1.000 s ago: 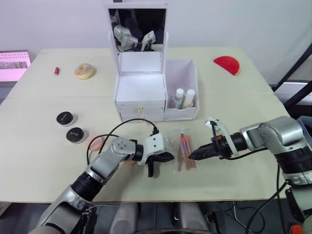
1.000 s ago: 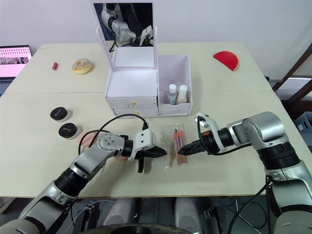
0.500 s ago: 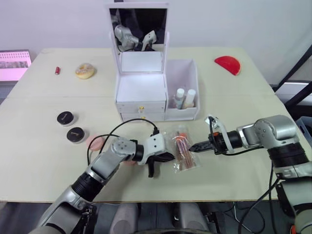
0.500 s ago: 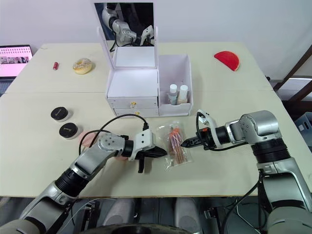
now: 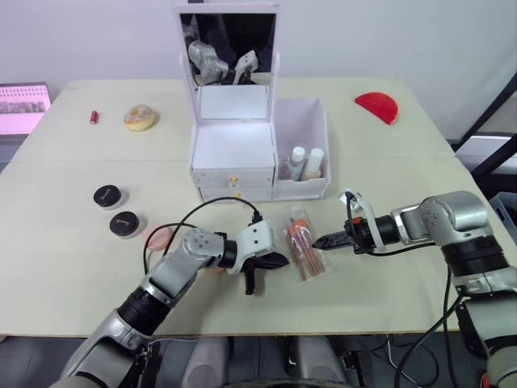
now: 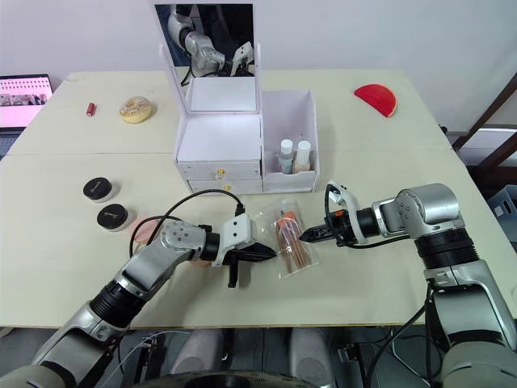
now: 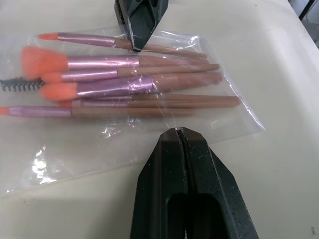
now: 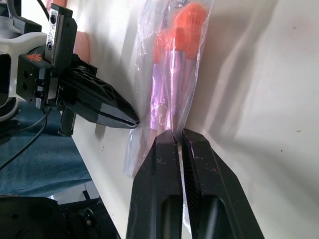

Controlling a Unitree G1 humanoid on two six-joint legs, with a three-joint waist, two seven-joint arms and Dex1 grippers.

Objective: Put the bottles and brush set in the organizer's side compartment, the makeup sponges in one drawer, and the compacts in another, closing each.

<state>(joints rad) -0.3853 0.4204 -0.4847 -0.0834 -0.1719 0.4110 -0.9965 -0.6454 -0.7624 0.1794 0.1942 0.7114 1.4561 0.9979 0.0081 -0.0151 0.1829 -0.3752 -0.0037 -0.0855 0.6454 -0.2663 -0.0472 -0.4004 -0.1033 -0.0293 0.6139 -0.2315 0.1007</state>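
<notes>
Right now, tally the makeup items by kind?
Bottles: 2, in the side compartment
Brush set: 1
Black compacts: 2
Pink sponges: 2 visible
Total: 7

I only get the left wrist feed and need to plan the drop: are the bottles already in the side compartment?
Observer: Yes, two bottles stand in the side compartment.
Operator: Are the drawers open?
Observer: No, both drawers look shut.
Operator: Where are the compacts?
Observer: Two compacts lie on the table, to the left of the left arm.
</notes>
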